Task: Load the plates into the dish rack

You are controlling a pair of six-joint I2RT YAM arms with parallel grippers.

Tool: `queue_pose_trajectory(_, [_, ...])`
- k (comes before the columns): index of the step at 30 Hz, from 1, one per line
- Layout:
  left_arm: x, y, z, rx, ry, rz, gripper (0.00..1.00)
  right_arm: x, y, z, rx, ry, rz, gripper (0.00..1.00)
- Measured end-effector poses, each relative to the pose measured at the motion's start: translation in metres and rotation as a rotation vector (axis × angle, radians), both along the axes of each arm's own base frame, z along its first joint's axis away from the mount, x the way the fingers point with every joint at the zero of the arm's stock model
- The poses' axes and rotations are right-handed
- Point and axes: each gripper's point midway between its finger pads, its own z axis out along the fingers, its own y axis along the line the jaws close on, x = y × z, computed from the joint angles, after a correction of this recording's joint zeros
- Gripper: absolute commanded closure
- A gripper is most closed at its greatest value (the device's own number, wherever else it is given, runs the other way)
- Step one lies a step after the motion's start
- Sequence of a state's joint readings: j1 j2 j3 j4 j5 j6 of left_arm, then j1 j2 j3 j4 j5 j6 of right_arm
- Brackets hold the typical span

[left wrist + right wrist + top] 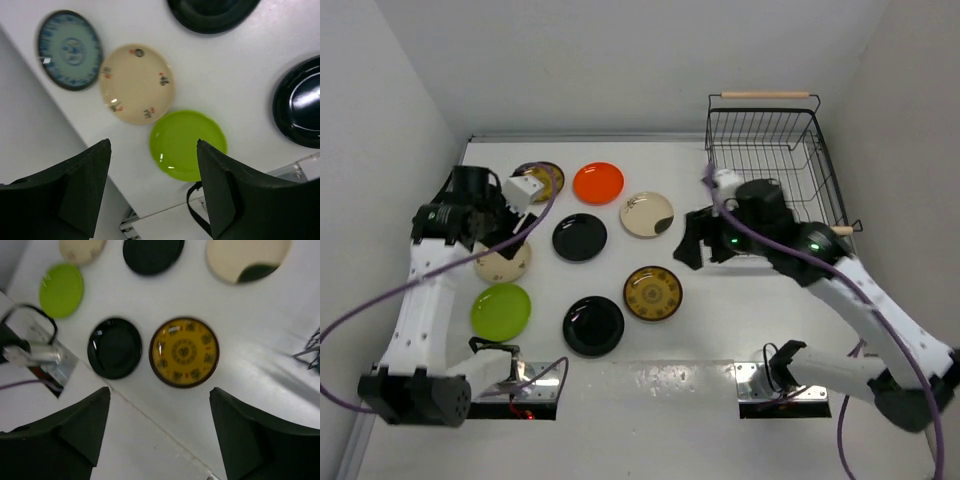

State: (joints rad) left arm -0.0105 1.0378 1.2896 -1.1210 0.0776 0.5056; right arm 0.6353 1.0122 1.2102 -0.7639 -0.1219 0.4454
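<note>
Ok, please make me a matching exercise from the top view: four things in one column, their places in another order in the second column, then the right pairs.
Things:
1. orange plate
2. lime plate
3. gold plate
4. rack

Places:
a. far right corner of the table
b. just right of the near black plate
c. far row, left of the cream plate
d. near left, next to the beige plate

Pairs: 1-c, 2-d, 3-b, 4-a
</note>
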Motion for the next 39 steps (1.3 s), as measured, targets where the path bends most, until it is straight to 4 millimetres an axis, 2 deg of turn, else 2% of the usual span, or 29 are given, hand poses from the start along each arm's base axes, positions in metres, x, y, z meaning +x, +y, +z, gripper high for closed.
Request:
queue_pose_trajectory(3, [0.011,-0.008,-0.039,-0.039,0.141,-0.013,0.26,-0.007,0.031,-0.053,-0.139,0.113,0.092,0.16])
queue_pose_trajectory(6, [0.005,-0.012,-0.058,-0.059,0.196,-0.017,0.25,-0.017,0.045,-0.101,-0.251,0.222,0.142,0.17])
queue_pose_trajectory(8, [0.005,-0.013,-0.062,-0.067,0.188,-0.021,0.25,-0.022,0.044,-0.136,-0.308,0.291,0.134,0.17])
queue_pose_trajectory(10, [0.010,-0.015,-0.064,-0.079,0.172,-0.017,0.25,-0.029,0.034,-0.174,-0.369,0.367,0.100,0.17])
queue_pose_trajectory(12, [0.015,-0.016,-0.066,-0.090,0.157,-0.010,0.25,-0.034,0.023,-0.203,-0.410,0.416,0.058,0.17])
queue_pose_trajectory(15, [0.026,-0.020,-0.070,-0.112,0.150,-0.004,0.23,-0.037,0.013,-0.237,-0.455,0.480,-0.001,0.17])
queue_pose_trajectory(18, [0.034,-0.024,-0.077,-0.135,0.163,-0.011,0.22,-0.027,0.015,-0.262,-0.467,0.496,-0.046,0.20])
queue_pose_trajectory(23, [0.039,-0.030,-0.081,-0.161,0.171,-0.032,0.20,-0.005,0.019,-0.285,-0.418,0.489,-0.126,0.26])
queue_pose_trajectory(26, [0.041,-0.032,-0.080,-0.169,0.161,-0.041,0.20,0.011,0.021,-0.284,-0.356,0.469,-0.177,0.39])
queue_pose_trajectory(27, [0.042,-0.032,-0.079,-0.169,0.158,-0.042,0.20,0.016,0.023,-0.284,-0.336,0.462,-0.188,0.49])
queue_pose_trajectory(30, [0.044,-0.032,-0.079,-0.169,0.149,-0.043,0.20,0.027,0.025,-0.286,-0.305,0.446,-0.209,0.65])
queue_pose_trajectory(33, [0.045,-0.032,-0.078,-0.169,0.145,-0.043,0.20,0.028,0.025,-0.288,-0.299,0.433,-0.211,0.90])
queue_pose_trajectory(35, [0.047,-0.032,-0.079,-0.169,0.143,-0.044,0.20,0.028,0.025,-0.287,-0.290,0.431,-0.212,1.00])
queue_pose_trajectory(39, [0.050,-0.032,-0.081,-0.168,0.146,-0.043,0.20,0.029,0.029,-0.268,-0.263,0.390,-0.190,1.00])
